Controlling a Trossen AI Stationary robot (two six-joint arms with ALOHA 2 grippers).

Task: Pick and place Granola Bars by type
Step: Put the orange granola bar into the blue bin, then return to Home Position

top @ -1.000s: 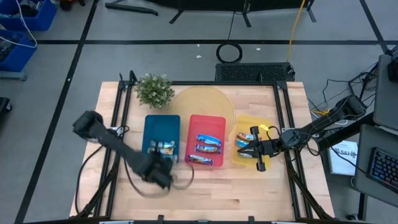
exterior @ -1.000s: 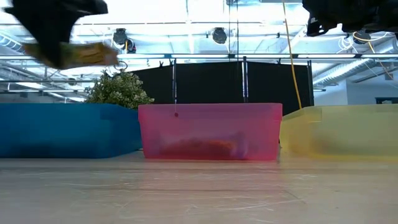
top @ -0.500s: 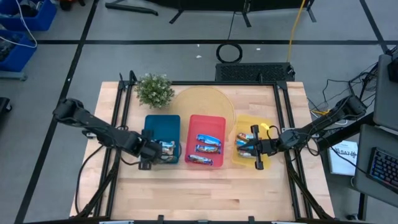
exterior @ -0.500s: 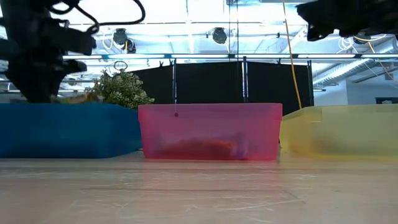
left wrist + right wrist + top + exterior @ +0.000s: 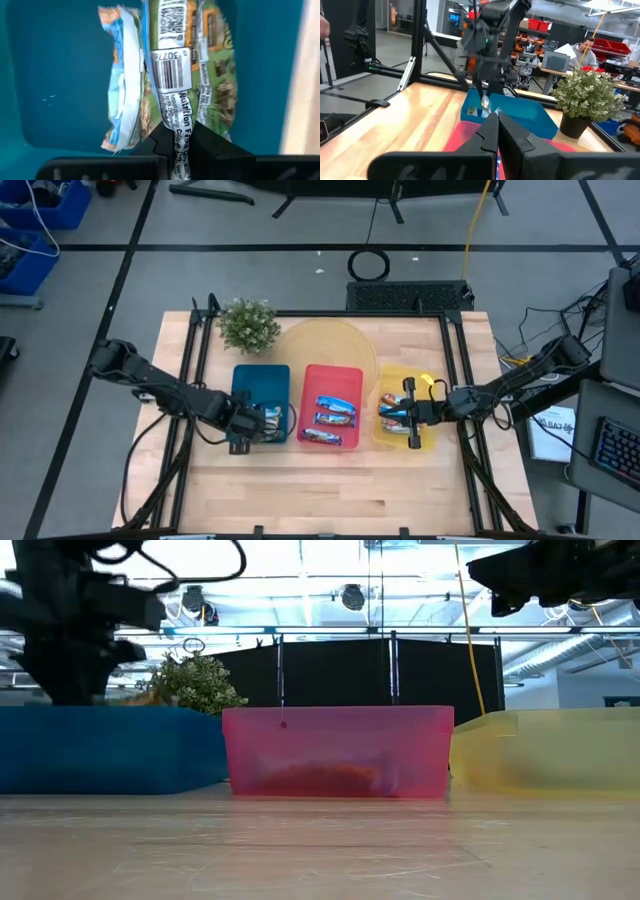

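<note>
Dark jointed arms (image 5: 160, 388), black looping cables

Bright, even light falls from the ceiling lamps (image 5: 352, 596), which flare white in the low view. The table (image 5: 330, 480) shows only soft, short shadows. The left arm (image 5: 70, 620) stands dark against that glare. Close up, a wrapper (image 5: 170, 75) gleams, its lower end blurred.

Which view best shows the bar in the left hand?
Left wrist: bar fills the frame, pinched at its end in the blue tray. High shows it small; right wrist distant; low hides it behind the tray wall.
</note>
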